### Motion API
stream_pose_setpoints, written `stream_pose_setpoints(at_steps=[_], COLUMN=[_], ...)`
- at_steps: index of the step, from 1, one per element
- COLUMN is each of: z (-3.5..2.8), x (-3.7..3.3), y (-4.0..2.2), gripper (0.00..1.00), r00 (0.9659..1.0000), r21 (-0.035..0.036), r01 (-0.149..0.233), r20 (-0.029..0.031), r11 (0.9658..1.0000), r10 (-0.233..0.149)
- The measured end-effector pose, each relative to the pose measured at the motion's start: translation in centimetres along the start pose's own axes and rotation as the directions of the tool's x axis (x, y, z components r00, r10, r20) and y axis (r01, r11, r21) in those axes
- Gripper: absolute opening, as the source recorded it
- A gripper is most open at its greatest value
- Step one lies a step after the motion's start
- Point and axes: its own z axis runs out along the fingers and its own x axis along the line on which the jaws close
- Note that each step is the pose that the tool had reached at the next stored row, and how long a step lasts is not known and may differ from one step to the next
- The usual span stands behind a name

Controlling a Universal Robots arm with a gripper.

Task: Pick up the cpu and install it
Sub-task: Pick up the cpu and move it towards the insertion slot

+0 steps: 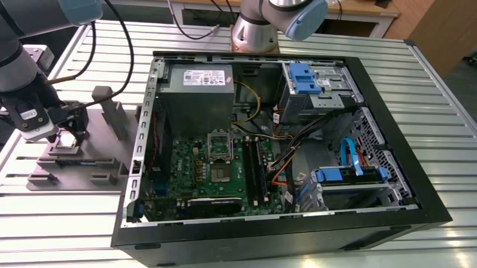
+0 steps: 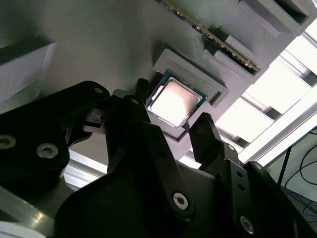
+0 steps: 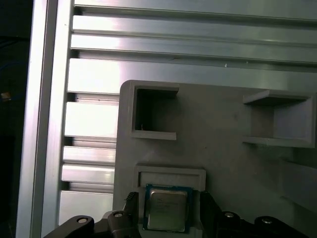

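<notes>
Where the grey tray carries a raised square pocket, we log one cpu lying flat inside. We note the gripper straddling it, jaws part open.

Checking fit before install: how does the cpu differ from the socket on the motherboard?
The cpu has a shiny silver top; the socket is a grey-brown square with a silvery metal frame. The cpu lies in the grey tray outside the case, between the open jaws of the gripper; the socket sits on the green motherboard inside the case. Both are square and lie flat.
</notes>
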Motion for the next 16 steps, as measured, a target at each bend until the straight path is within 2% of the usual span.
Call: stream_pose_setpoints(at_steps=[16], z=[0.46], x=[0.0], y=[-0.02], gripper=[0.61], r00=[1.0], r21=[0.0007], r01=[0.0], r20=[0.0], r11=[1.0], r10=[0.0])
